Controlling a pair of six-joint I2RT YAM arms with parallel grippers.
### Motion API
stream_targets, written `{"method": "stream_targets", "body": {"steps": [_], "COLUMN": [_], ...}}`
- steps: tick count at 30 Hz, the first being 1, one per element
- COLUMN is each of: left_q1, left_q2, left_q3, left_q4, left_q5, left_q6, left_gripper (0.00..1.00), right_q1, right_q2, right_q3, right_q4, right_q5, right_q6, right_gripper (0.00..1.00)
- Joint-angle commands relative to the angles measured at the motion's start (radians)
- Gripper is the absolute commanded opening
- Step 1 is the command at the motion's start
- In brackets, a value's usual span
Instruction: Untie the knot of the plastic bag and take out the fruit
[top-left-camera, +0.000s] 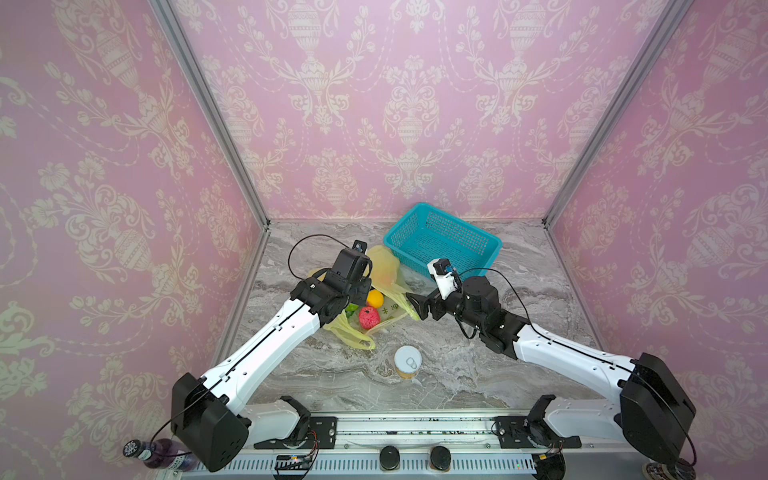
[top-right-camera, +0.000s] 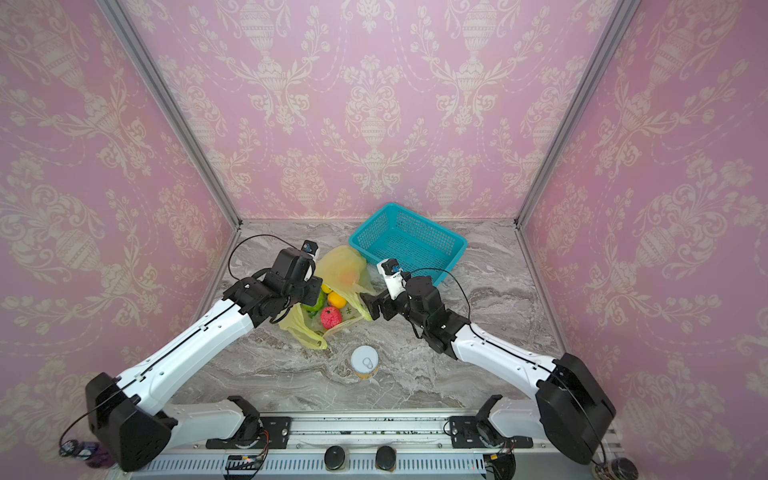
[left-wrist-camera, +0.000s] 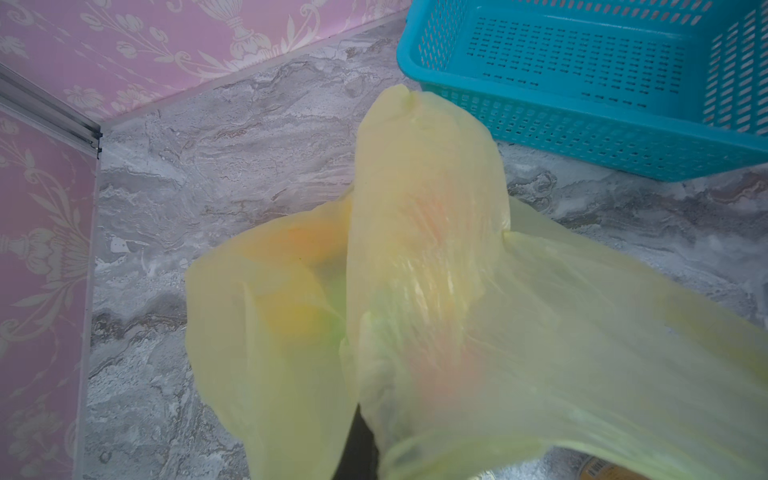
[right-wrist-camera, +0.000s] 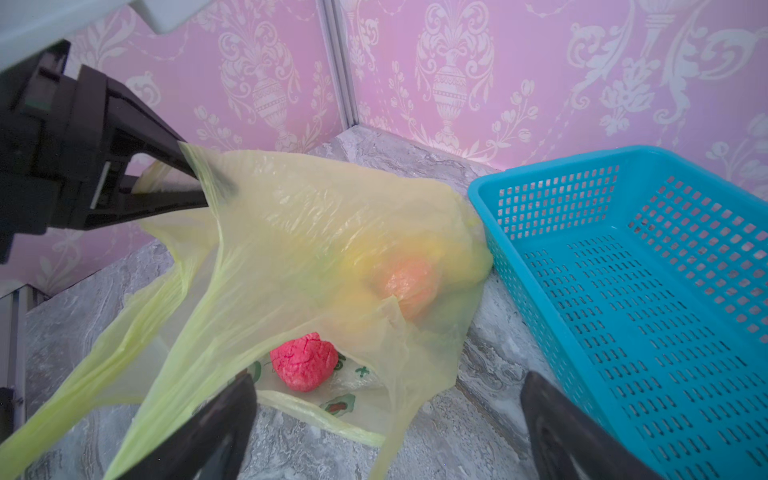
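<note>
1. Here, your left pincer (right-wrist-camera: 198, 183) is clenched on a fold of the plastic bag (right-wrist-camera: 311, 216) and holds that film raised above the counter (top-left-camera: 478, 374) as a tented ridge. In both top views its tips are hidden beneath the wrist housing.
2. Your right pincer (top-left-camera: 417, 306) is released, with the jaws spread wide and grasping nothing. It is raised at the bag's right edge. In the right wrist view its dark fingers (right-wrist-camera: 220, 424) frame the bag's open mouth.
3. The plastic bag (top-left-camera: 384, 266) lies left of centre on the counter. Its far end is just beside the near wall of the turquoise basket (top-left-camera: 405, 230); you cannot tell whether the two touch.
4. The handle strips (top-left-camera: 359, 338) lie apart and untied. One loop rests flat on the counter at the bag's near side, and another trails from the raised film in the right wrist view.
5. The fruit is inside the bag.
   - A pink-red piece (top-left-camera: 369, 318) lies uncovered in the open mouth, on the printed lower film.
   - An orange-yellow round (top-left-camera: 375, 298) and a green piece (top-left-camera: 351, 308) lie just behind it, next to your left wrist.
   - Another orange round (right-wrist-camera: 409, 282) shows only as a blur through the film, near the basket.
6. A white-lidded can (top-left-camera: 408, 361) stands upright on the counter in front of the bag, apart from it.
</note>
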Motion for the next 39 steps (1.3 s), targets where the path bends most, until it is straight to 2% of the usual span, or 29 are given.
{"method": "stream_targets", "body": {"steps": [1, 4, 8, 10, 14, 17, 21, 24, 25, 29, 32, 34, 39], "left_q1": [0.008, 0.008, 0.008, 0.008, 0.008, 0.008, 0.008, 0.007, 0.007, 0.006, 0.006, 0.006, 0.006], "left_q2": [-0.033, -0.030, -0.029, -0.009, 0.014, 0.003, -0.030, -0.043, -0.044, -0.044, -0.043, -0.044, -0.049], "left_q3": [-0.050, -0.100, -0.195, -0.216, -0.231, -0.236, -0.253, -0.255, -0.254, -0.255, -0.251, -0.252, -0.253], "left_q4": [0.082, 0.158, 0.272, 0.280, 0.286, 0.288, 0.302, 0.298, 0.298, 0.295, 0.291, 0.291, 0.290], "left_q5": [0.061, 0.112, 0.102, 0.101, 0.063, 0.052, 0.070, 0.076, 0.076, 0.066, 0.063, 0.061, 0.054], "left_q6": [-0.041, -0.024, -0.030, -0.028, -0.020, -0.020, -0.025, -0.026, -0.025, -0.023, -0.023, -0.022, -0.022], "left_gripper": [0.00, 0.00, 0.00, 0.00, 0.00, 0.00, 0.00, 0.00, 0.00, 0.00, 0.00, 0.00, 0.09], "right_q1": [-0.002, -0.001, -0.001, 0.002, 0.050, 0.113, 0.136, 0.139, 0.139, 0.136, 0.123, 0.109, 0.060], "right_q2": [-0.017, -0.080, -0.185, -0.228, -0.262, -0.227, -0.101, 0.018, 0.059, 0.162, 0.184, 0.180, 0.150], "right_q3": [-0.026, -0.054, -0.081, -0.090, -0.102, -0.079, -0.003, 0.074, 0.102, 0.169, 0.188, 0.192, 0.160], "right_q4": [0.009, 0.013, -0.036, -0.057, -0.076, -0.113, -0.178, -0.245, -0.264, -0.295, -0.282, -0.266, -0.204], "right_q5": [-0.087, -0.013, 0.068, 0.055, -0.050, -0.066, -0.056, 0.011, 0.061, 0.184, 0.236, 0.259, 0.293], "right_q6": [-0.065, -0.035, -0.002, 0.006, -0.048, -0.120, -0.167, -0.190, -0.193, -0.205, -0.184, -0.154, -0.086], "right_gripper": [1.00, 1.00, 1.00, 1.00, 1.00, 1.00, 1.00, 1.00, 0.96, 0.41, 0.13, 0.00, 0.00]}}
